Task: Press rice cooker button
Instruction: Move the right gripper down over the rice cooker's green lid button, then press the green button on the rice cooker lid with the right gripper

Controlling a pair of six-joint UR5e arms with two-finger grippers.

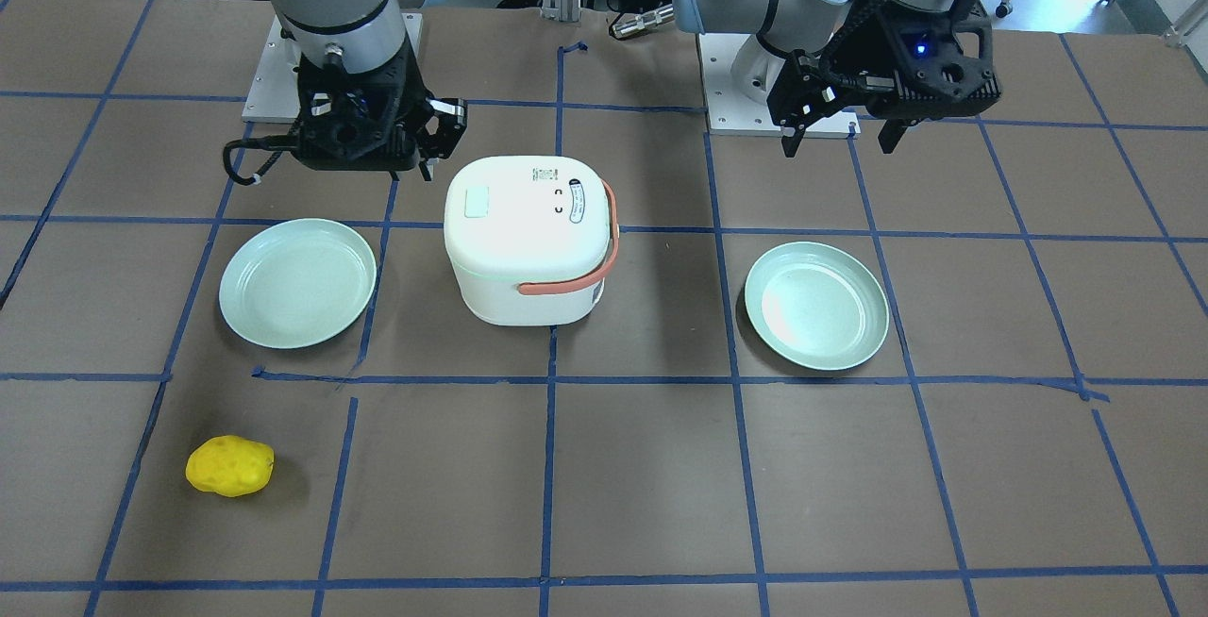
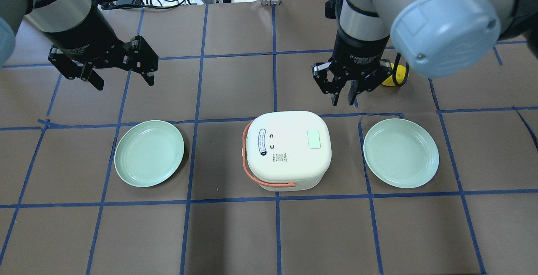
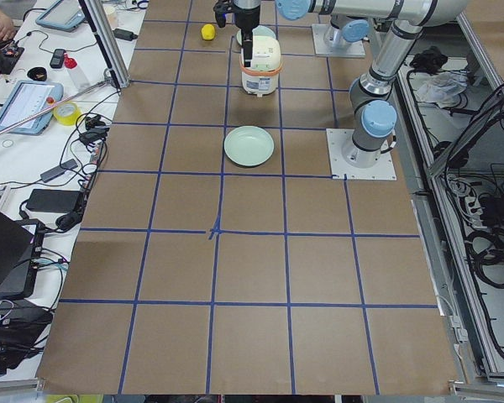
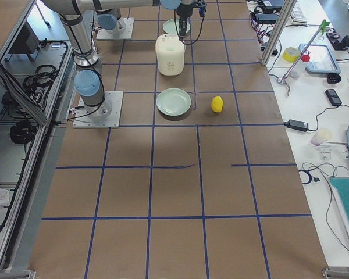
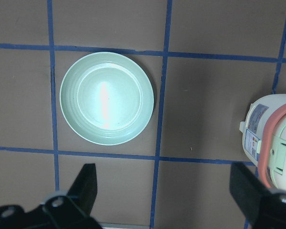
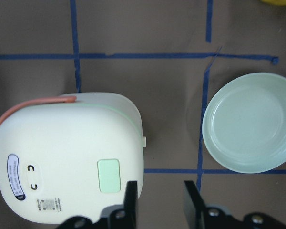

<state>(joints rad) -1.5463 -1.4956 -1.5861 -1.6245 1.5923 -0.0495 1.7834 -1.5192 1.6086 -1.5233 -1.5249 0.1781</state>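
The white rice cooker [image 2: 288,151] with an orange handle stands mid-table, lid shut. Its pale green button [image 2: 314,139] is on the lid's right side; it also shows in the front view [image 1: 476,201] and the right wrist view [image 6: 108,175]. My right gripper [image 2: 344,98] hovers in the air just past the cooker's far right corner, empty, jaws a narrow gap apart; its fingertips [image 6: 131,198] sit just right of the button in the wrist view. My left gripper [image 2: 122,77] hangs wide open and empty over the far left, with its fingers [image 5: 86,183] far apart.
A pale green plate [image 2: 149,153] lies left of the cooker and another [image 2: 400,153] right of it. A yellow lumpy object [image 1: 229,466] lies on the table beyond the right plate, partly hidden behind my right wrist in the overhead view.
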